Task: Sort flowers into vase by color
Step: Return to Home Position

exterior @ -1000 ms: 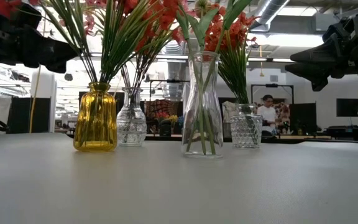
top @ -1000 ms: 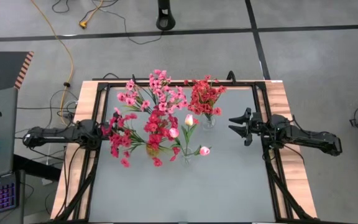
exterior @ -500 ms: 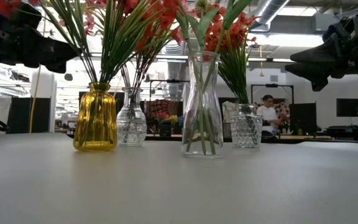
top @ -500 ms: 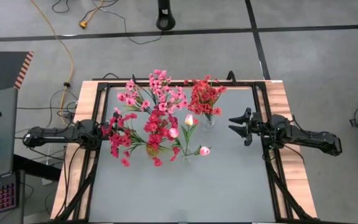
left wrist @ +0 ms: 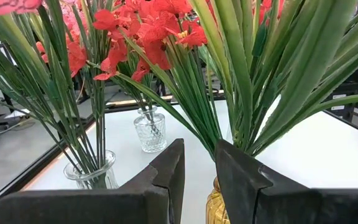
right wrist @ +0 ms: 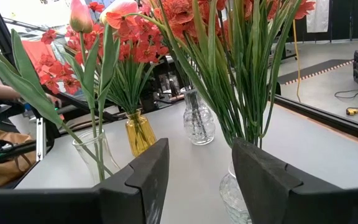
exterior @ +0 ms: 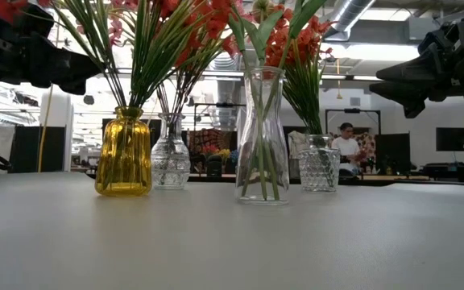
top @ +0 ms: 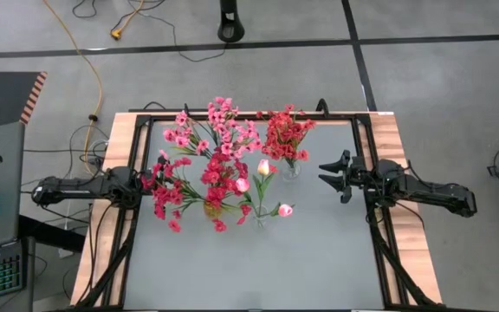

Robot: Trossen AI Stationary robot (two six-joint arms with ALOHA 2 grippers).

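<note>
Four vases of flowers stand upright on the grey table. Magenta sprigs (top: 189, 186) fill a yellow vase (exterior: 123, 153). Pink sprigs (top: 215, 130) sit in a round clear vase (exterior: 170, 161), pale tulip buds (top: 262, 184) in a tall clear vase (exterior: 262, 137), and red sprigs (top: 286, 134) in a short cut-glass vase (exterior: 320, 163). My left gripper (left wrist: 197, 149) hovers level beside the magenta bunch, above the yellow vase (left wrist: 216, 208), with a narrow gap between its fingers. My right gripper (right wrist: 197, 146) is half open to the right of the red bunch, facing it.
The vases cluster in the table's far middle; bare grey tabletop (top: 258, 269) spreads toward the near edge. A dark frame (top: 371, 234) runs along the table's sides. A person (exterior: 346, 145) sits far off in the room, and a person's arm (right wrist: 5, 92) shows beyond the table.
</note>
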